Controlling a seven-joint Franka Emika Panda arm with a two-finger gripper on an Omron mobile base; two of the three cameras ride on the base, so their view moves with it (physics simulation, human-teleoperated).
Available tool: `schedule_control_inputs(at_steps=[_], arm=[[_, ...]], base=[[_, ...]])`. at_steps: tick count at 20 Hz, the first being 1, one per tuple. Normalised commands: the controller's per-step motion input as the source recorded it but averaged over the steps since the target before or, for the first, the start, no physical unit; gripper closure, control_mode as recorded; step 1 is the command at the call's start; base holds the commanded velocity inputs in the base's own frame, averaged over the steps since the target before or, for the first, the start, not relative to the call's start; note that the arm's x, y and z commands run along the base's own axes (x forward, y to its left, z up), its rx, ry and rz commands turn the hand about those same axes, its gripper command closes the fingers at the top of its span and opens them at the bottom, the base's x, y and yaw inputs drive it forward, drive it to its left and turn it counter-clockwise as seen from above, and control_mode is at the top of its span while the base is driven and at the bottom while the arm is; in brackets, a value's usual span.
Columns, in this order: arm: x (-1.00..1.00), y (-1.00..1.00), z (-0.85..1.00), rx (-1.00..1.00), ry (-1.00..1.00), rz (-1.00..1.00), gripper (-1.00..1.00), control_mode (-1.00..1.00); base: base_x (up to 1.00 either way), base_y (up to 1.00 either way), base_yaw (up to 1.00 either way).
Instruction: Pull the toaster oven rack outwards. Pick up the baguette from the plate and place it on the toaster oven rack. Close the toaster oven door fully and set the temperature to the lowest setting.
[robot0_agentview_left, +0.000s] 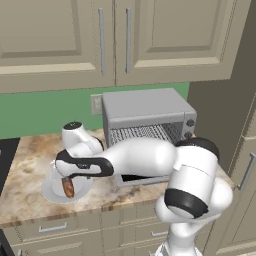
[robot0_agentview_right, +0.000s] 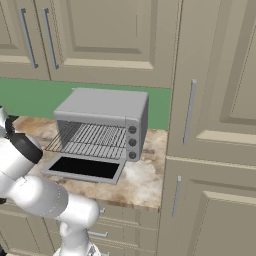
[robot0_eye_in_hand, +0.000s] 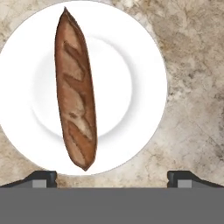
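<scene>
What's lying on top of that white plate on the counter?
A single brown baguette lies on the plate, left of centre in the hand view, with open fingers above it. The rest of the plate is bare. The patch beneath the loaf is covered.

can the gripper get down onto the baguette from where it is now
Probably yes. The open gripper hangs right above the plate, and nothing lies between it and the baguette. The loaf sits left of centre between the fingertips, so a small sideways shift looks needed first.
</scene>
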Motion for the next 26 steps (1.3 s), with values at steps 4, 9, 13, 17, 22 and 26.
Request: schedule_control_inputs(at_steps=[4, 9, 13, 17, 22, 26], arm=[[0.09, 0.09, -0.10, 0.00, -0.07, -0.08, -1.00, -1.00], [0.00, 0.13, -0.10, 0.00, -0.08, -0.05, -1.00, -1.00], [0.00, 0.09, -0.03, 0.00, -0.03, -0.03, -1.00, -1.00], [0.00, 0.13, 0.00, 0.00, 0.00, -0.01, -1.00, -1.00], [0.00, 0.17, 0.00, 0.00, 0.00, 0.00, -1.00, -1.00], [0.00, 0.09, 0.00, 0.00, 0.00, 0.00, -1.00, -1.00]], base=[[0.00, 0.00, 0.00], [0.00, 0.00, 0.00], [0.00, 0.00, 0.00], [0.00, 0.00, 0.00], [0.00, 0.00, 0.00], [0.00, 0.00, 0.00]])
